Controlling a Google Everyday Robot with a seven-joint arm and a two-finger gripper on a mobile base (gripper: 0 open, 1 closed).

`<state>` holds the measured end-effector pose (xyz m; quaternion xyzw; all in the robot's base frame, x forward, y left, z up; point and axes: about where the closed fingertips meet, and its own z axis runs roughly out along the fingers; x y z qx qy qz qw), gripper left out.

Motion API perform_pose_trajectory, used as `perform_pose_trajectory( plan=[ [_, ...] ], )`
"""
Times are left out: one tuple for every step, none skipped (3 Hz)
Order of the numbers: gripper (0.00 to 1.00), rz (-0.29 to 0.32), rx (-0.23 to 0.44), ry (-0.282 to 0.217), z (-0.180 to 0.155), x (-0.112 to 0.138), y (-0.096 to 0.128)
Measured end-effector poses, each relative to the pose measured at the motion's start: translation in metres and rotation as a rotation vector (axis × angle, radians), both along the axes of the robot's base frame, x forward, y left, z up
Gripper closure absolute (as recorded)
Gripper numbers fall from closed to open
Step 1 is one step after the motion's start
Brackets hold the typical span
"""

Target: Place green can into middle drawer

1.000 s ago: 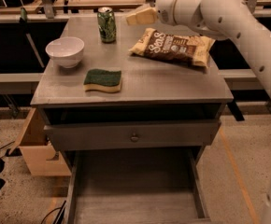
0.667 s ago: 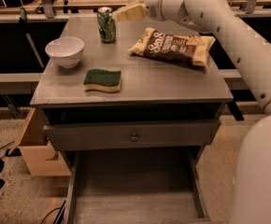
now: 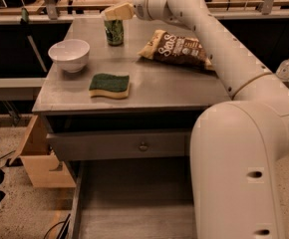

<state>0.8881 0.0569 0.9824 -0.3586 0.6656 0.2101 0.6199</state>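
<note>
The green can (image 3: 114, 32) stands upright at the back of the grey cabinet top (image 3: 169, 88), left of centre. My gripper (image 3: 117, 12) is right above the can's top, reaching in from the right and covering the can's lid. The middle drawer (image 3: 134, 203) is pulled out at the bottom of the view, showing its flat grey floor and thin side walls, with nothing in it.
A white bowl (image 3: 69, 54) and a green-and-yellow sponge (image 3: 109, 85) lie on the left of the top. A chip bag (image 3: 177, 49) lies right of the can. A closed drawer front with a knob (image 3: 143, 146) sits above the open drawer. My arm's large base (image 3: 244, 173) fills the right foreground. A wooden box (image 3: 40, 158) stands at the left.
My arm has swung left across the back of the cabinet top, past the chip bag. The gripper has moved from right of the can to directly over its top. The can has not moved.
</note>
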Motion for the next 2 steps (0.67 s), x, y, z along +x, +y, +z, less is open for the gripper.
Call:
perform_pose_trajectory(
  plan=[
    [0.0,0.008,0.017,0.023,-0.01,0.015,0.016],
    [0.0,0.01,0.028,0.046,-0.023,0.028,0.028]
  ],
)
